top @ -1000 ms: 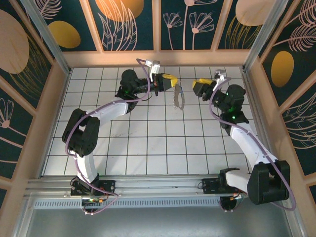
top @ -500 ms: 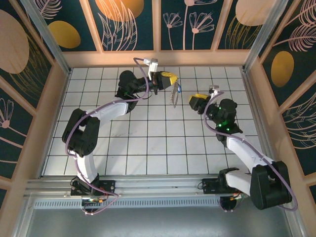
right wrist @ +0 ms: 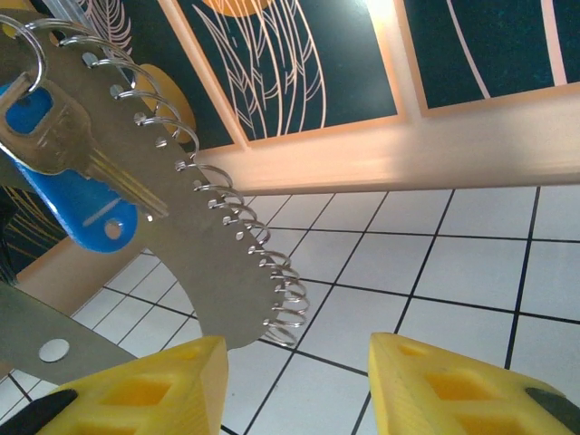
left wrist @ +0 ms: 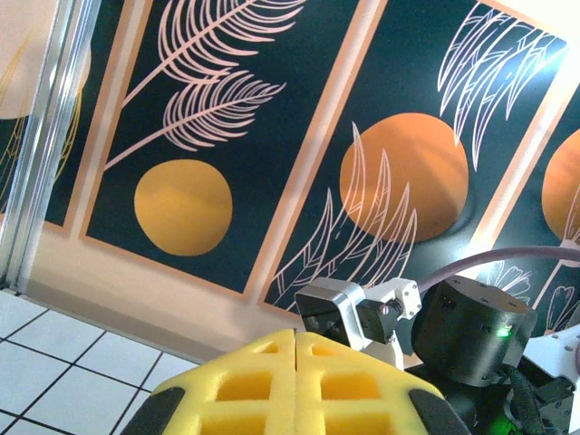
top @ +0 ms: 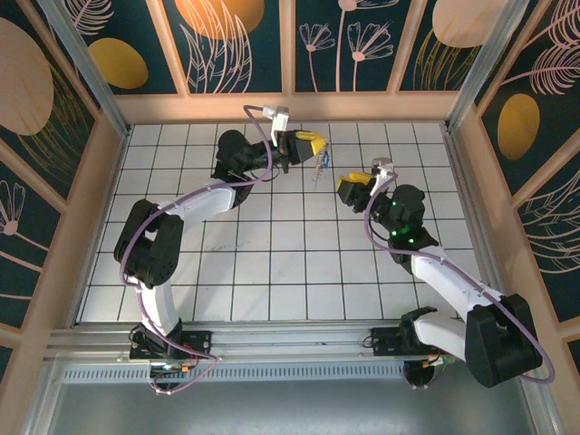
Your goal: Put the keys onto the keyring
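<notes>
Right wrist camera: yellow fingers [right wrist: 136, 391] of the right gripper [right wrist: 299, 381] stand apart just below the keyring [right wrist: 213, 267], a grey strip edged with wire loops with the keys [right wrist: 65, 147] hung near its top; the left gripper [top: 314, 146], fingers pinched together, holds it above the tiled table [top: 272, 272]

Two grippers are counted: the left gripper [top: 306, 145] and the right gripper [top: 352, 184]. Four yellow pads [right wrist: 136, 385] are seen, two to each gripper. One keyring [right wrist: 213, 263] is counted, at the left gripper's fingertips and just above one pad of the right gripper. A single row of small wire loops is carried along its edge, too many and too fine for a sure count. One cluster of keys [right wrist: 68, 145] is seen on it, made up of one metal blade and two blue pieces.
</notes>
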You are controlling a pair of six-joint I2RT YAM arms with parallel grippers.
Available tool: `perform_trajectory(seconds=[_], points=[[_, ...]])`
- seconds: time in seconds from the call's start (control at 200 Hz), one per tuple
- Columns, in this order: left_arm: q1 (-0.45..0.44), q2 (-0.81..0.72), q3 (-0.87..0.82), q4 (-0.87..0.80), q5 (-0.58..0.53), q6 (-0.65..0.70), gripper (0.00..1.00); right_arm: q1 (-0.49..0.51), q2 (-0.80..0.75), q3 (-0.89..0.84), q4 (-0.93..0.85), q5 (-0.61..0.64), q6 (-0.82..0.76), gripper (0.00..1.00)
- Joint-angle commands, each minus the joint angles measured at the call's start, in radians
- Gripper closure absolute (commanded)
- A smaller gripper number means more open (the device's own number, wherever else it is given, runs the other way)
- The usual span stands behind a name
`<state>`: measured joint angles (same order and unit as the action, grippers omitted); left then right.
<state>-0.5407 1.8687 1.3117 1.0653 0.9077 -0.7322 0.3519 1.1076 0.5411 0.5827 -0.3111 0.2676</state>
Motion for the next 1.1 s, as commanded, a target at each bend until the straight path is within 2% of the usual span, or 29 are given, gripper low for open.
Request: perform_trajectory(seconds=[0.0, 0.485, 0.851, 1.091], points=[[0.002, 0.001, 0.008, 0.07, 0.01, -0.018, 1.0, 0.023, 0.007, 0.025, 0.051, 0.007, -0.023, 0.55], [0.002, 0.012, -0.002, 0.128, -0.009, -0.065, 1.0, 0.061, 0.034, 0.083, 0.049, 0.021, -0.057, 0.55], [0.002, 0.022, -0.004, 0.191, -0.016, -0.124, 1.0, 0.063, 0.003, 0.015, 0.114, 0.045, -0.067, 0.55], [0.002, 0.03, -0.005, 0.213, -0.013, -0.144, 1.0, 0.068, 0.007, 0.029, 0.128, 0.034, -0.066, 0.55]])
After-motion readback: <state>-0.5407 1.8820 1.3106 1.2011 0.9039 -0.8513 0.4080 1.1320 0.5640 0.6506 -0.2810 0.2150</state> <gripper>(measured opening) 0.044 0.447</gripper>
